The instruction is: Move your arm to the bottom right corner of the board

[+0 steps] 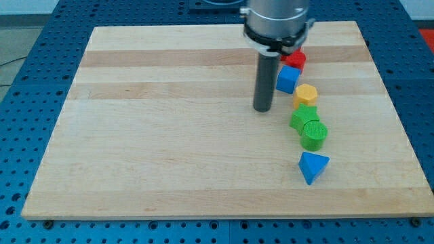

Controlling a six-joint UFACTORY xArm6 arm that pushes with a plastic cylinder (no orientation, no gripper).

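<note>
My tip (262, 108) rests on the wooden board (169, 135), right of the view's centre and in its upper half. A line of blocks runs down just to its right: a red block (295, 58) at the top, partly behind the arm, a blue cube (287, 79), a yellow hexagonal block (306, 94), a green block (303, 116), a green cylinder (314, 135), and a blue triangular block (312, 166) lowest. The tip is left of the blue cube and the yellow block, apart from both. The board's bottom right corner (415, 211) is far below and right of the tip.
The board lies on a blue perforated table (27, 135) that shows on all sides. The arm's dark body (277, 20) hangs over the board's top edge.
</note>
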